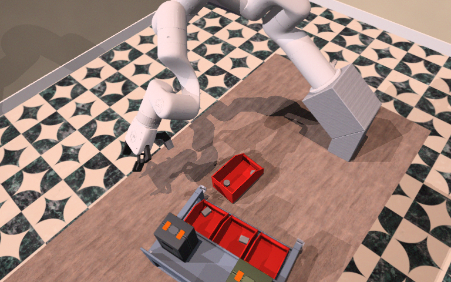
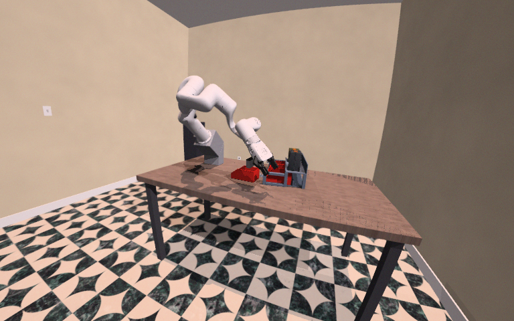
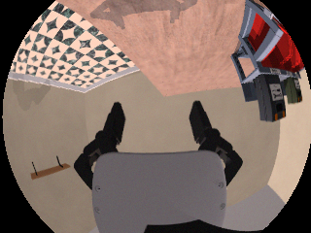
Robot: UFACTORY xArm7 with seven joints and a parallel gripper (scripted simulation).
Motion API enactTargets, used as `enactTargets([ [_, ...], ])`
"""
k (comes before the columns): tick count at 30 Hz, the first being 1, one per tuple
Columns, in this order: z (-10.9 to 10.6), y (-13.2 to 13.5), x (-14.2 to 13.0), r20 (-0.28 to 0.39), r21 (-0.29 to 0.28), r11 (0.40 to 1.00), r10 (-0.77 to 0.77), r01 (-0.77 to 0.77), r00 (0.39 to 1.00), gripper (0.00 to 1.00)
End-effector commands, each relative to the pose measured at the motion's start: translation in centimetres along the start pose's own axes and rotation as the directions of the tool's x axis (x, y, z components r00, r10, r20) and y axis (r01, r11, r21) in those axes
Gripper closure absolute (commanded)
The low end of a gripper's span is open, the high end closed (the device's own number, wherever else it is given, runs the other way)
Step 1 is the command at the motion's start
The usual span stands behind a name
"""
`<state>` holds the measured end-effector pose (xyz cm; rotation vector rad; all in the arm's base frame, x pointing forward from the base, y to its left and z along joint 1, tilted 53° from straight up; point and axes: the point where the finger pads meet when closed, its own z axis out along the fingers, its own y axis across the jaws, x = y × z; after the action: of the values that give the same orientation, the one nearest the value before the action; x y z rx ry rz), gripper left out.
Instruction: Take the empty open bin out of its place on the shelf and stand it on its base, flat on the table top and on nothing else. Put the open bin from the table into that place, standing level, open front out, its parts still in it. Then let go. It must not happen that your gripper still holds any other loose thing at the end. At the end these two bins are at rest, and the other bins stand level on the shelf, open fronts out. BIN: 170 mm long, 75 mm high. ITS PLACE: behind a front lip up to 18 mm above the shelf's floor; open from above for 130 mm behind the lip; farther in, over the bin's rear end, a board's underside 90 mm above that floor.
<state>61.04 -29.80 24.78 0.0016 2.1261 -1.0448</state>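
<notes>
The end effector [image 1: 153, 157] [image 2: 271, 169] [image 3: 156, 109] is spread fully open, and nothing is gripped by it. Beside and below it, the loose red bin [image 1: 237, 177] [image 2: 244, 174] is set upright on the bench [image 1: 319, 205] [image 2: 333, 200] [image 3: 160, 53], with small grey parts [image 1: 226, 183] inside. Farther from it, beyond that bin, the empty red bin [image 1: 268, 254] is held in the shelf [image 1: 292, 259] [image 2: 295, 172] [image 3: 264, 46], at the row's end farthest from the end effector

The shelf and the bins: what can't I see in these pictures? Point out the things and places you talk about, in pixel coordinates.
- Shelf [image 1: 191, 203] [image 2: 286, 178]: the top view's bottom edge cuts off its near corner.
- Green case [image 1: 252, 277] [image 3: 293, 90]: that same edge cuts it off too.
- Lower red bins under the shelf's top: in the outside view, too small to count.
- Table bin [image 1: 222, 188] [image 2: 244, 174]: in the outside view, its walls hide the parts inside.
</notes>
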Motion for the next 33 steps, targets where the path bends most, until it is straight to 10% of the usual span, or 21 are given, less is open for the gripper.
enactTargets([
  [1, -0.1, 0.1, -0.2, 0.004, -0.002, 1.000, 0.001, -0.001, 1.000, 0.00],
  [33, -0.5, 2.2, -0.3, -0.008, 0.012, 1.000, -0.010, 0.010, 1.000, 0.00],
])
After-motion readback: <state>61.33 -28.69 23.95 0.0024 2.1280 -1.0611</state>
